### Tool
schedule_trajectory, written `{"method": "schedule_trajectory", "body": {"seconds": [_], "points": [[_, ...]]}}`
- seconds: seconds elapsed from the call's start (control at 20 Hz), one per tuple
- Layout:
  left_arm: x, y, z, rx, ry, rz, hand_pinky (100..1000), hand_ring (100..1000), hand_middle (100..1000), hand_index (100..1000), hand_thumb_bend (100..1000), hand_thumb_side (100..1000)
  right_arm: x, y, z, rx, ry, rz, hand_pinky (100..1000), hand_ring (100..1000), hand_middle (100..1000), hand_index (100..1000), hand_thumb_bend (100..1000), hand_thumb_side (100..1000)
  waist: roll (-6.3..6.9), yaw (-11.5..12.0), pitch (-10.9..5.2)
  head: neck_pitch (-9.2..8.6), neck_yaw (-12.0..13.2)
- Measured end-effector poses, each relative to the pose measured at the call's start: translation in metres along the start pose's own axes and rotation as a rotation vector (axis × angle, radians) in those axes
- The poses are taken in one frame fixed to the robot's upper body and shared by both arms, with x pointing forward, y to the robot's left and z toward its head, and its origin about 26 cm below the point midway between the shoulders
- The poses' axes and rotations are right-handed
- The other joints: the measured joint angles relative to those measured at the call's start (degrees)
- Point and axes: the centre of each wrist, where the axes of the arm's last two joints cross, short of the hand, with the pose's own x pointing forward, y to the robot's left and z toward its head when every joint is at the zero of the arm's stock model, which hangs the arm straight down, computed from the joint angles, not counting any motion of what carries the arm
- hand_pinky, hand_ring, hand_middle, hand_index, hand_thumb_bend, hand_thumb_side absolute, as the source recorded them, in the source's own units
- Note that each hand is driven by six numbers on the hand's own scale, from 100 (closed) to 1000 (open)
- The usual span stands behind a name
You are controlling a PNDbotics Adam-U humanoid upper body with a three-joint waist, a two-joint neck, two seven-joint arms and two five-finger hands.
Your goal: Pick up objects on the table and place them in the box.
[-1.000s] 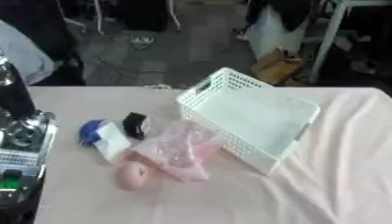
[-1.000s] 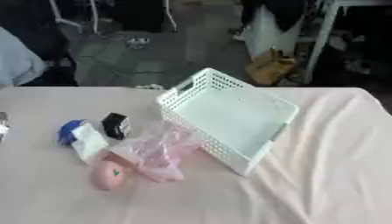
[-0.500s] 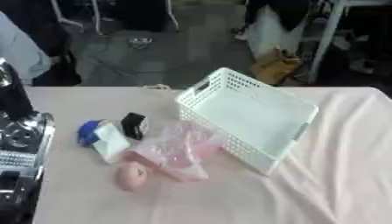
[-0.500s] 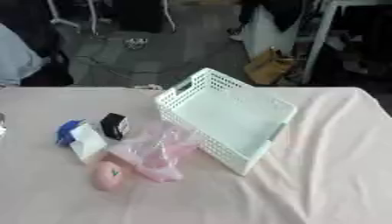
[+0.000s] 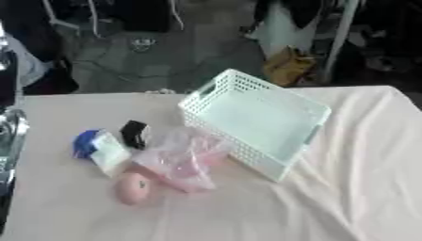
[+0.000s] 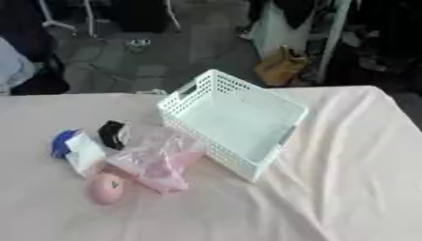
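Note:
A white lattice basket [image 5: 306, 111] stands tilted at the table's middle, with nothing inside that I can see. To its left lies a cluster: a blue thing [image 5: 83, 140], a white packet [image 5: 109, 153], a small black object [image 5: 133, 133], a clear plastic bag with pink contents [image 5: 183, 159] touching the basket's near wall, and a pink rounded object [image 5: 133, 188] in front. A black and silver part of my left arm [image 5: 12, 134] shows at the left edge, apart from the cluster. The right hand shows in no view.
A pale pink cloth [image 6: 329, 188] covers the table, wrinkled on the right. Beyond the far edge is a dark floor with chair legs, a yellow-brown bag [image 6: 279, 69] and hanging clothes.
My left arm shows less at the left edge. The whole picture has shifted slightly, so the camera moved; the objects lie as before.

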Motion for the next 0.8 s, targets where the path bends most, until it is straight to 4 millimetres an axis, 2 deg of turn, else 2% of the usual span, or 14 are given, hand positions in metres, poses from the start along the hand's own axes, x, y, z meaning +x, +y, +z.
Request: {"method": "schedule_trajectory", "body": {"seconds": [0.2,0.45,0.5,0.55,0.8], "points": [[0.0,0.004,-0.007,-0.152,-0.003,-0.089,958,1000,1000,1000,276,1000,0.0,-0.002,0.001,0.008,0.016,0.014,864,944,896,922,100,839,0.64,0.1,-0.59,0.86,0.0],[-0.002,0.009,-0.012,-0.32,-0.003,-0.177,953,1000,1000,1000,297,975,0.0,-0.002,0.001,0.011,0.025,0.019,863,943,894,922,100,835,0.85,0.0,-0.75,1.36,0.8],[-0.003,0.01,-0.013,-0.355,-0.009,-0.193,948,1000,1000,1000,320,869,0.0,-0.002,0.001,0.011,0.027,0.02,863,943,894,920,100,833,0.9,0.0,-0.76,1.36,1.0],[-0.003,0.011,-0.013,-0.39,-0.015,-0.209,941,1000,1000,1000,321,958,0.0,-0.002,0.001,0.012,0.028,0.02,863,943,893,920,100,832,0.95,0.0,-0.77,1.37,1.3],[-0.009,0.017,-0.008,-0.58,-0.019,-0.288,897,1000,987,1000,350,940,0.0,-0.001,0.002,0.015,0.035,0.02,862,943,892,919,100,828,1.14,0.0,-0.78,1.38,2.4]]}}
